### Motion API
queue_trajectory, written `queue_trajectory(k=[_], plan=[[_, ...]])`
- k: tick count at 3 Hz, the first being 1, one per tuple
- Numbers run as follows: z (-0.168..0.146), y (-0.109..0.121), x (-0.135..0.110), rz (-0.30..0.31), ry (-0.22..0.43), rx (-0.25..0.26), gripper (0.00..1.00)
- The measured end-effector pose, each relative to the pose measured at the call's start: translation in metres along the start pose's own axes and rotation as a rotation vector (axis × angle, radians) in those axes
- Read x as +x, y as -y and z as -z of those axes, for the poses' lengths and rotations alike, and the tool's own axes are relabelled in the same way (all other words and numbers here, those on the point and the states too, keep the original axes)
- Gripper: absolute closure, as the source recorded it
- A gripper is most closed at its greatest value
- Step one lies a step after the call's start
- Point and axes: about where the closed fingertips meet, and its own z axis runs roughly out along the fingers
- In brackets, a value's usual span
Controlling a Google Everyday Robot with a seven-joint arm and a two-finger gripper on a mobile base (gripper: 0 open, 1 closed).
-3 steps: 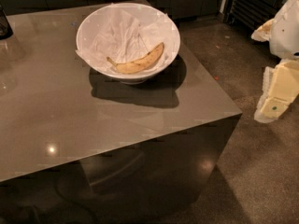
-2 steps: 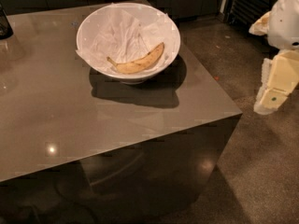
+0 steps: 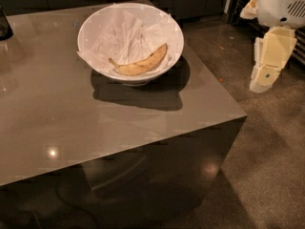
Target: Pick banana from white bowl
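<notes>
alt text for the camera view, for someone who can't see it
A yellow banana lies in a paper-lined white bowl on a brown table. The robot's cream gripper hangs off to the right, beyond the table's edge.

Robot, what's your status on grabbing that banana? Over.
Gripper right of the table, above the floor, away from white bowl. Banana lying in the bowl on crumpled paper. Nothing covering it.

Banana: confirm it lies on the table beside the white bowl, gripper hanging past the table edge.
Wrong: the camera view shows the banana inside the white bowl, on its paper lining. The gripper does hang past the table edge.
</notes>
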Motion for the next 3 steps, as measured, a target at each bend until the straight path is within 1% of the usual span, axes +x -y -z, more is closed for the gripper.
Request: queue_trajectory(k=[1, 2, 3], plan=[[0.000, 0.000, 0.000, 0.000, 0.000, 0.000, 0.00], [0.006, 0.018, -0.014, -0.006, 0.032, 0.028, 0.00], [0.011, 0.072, -0.052, 0.028, 0.066, 0.058, 0.00]])
